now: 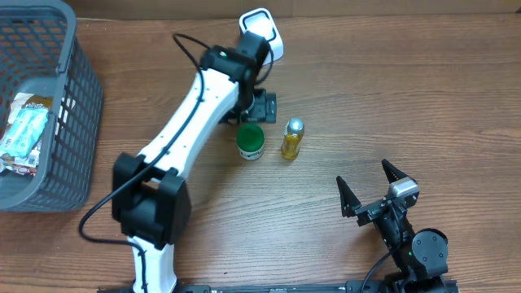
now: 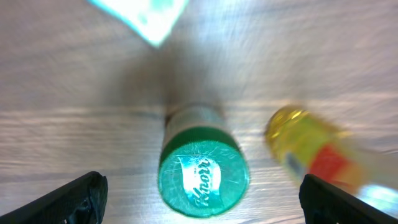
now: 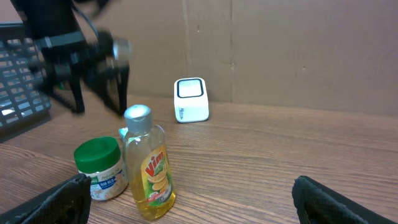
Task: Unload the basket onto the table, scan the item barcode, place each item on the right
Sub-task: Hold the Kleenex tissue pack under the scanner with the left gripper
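Observation:
A small jar with a green lid (image 1: 251, 142) stands upright on the wooden table, and a yellow dish-soap bottle (image 1: 292, 138) stands right beside it. My left gripper (image 1: 257, 108) hovers just behind and above them, open. In the left wrist view the jar lid (image 2: 203, 176) lies between the wide-spread jaws of the left gripper (image 2: 200, 199) without touching them, and the bottle (image 2: 311, 152) is blurred at the right. The white scanner (image 1: 262, 32) sits at the table's far edge. My right gripper (image 1: 374, 191) rests open at the front right, holding nothing.
A grey mesh basket (image 1: 81, 106) holding packets (image 1: 24, 130) stands at the far left. In the right wrist view the jar (image 3: 101, 168), bottle (image 3: 148, 165) and scanner (image 3: 190, 99) stand before a cardboard wall (image 3: 298, 50).

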Robot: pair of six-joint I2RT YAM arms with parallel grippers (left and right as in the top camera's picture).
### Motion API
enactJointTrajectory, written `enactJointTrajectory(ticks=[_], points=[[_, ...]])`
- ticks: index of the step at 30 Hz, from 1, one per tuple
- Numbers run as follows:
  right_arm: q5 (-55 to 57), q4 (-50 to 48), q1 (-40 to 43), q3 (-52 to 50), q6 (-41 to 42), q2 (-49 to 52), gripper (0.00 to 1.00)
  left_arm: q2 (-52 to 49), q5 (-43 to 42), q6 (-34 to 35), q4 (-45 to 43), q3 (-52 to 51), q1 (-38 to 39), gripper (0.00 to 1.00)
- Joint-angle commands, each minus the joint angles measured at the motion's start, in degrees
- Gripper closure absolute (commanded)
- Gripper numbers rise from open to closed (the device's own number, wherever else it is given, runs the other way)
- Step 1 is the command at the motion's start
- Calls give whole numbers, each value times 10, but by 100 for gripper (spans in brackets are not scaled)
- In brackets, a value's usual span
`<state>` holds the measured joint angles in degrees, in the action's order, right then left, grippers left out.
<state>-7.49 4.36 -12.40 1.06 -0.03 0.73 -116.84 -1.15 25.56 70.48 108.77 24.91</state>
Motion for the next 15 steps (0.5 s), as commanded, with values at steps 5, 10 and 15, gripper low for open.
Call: enactJointTrajectory(ticks=[5, 10, 15], points=[[1, -2, 2, -6, 2, -3, 0, 52, 53, -2, -19, 75, -42, 8], [1, -2, 2, -6, 2, -3, 0, 40, 61, 21, -53, 75, -70, 34], [1, -2, 2, -6, 2, -3, 0, 2, 60, 34, -93, 75, -75, 51]])
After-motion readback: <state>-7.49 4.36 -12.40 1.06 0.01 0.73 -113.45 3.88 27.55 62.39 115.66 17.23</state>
